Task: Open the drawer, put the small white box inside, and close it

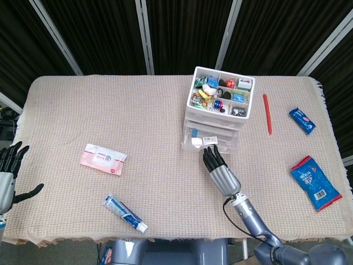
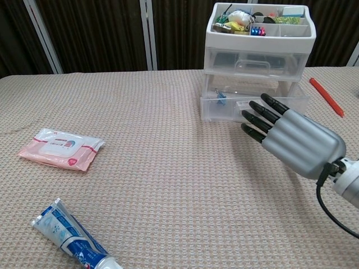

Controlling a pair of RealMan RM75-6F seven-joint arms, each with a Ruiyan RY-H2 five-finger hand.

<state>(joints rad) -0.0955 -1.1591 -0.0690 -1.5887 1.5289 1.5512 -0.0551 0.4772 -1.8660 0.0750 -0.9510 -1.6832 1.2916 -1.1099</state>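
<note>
The white drawer unit (image 1: 220,99) stands at the back middle of the table, with a tray of small items on top. Its clear bottom drawer (image 1: 194,144) sticks out a long way. The small white box (image 1: 210,141) lies inside that drawer. My right hand (image 1: 222,172) is stretched flat, fingers straight and holding nothing, its fingertips (image 2: 253,116) against the drawer's front (image 2: 221,111). My left hand (image 1: 7,175) hangs open at the table's far left edge, away from everything.
A pink wipes pack (image 1: 103,159) and a toothpaste tube (image 1: 125,213) lie on the left half. A red pen (image 1: 267,113), a small blue packet (image 1: 302,120) and a larger blue-red packet (image 1: 316,182) lie to the right of the unit.
</note>
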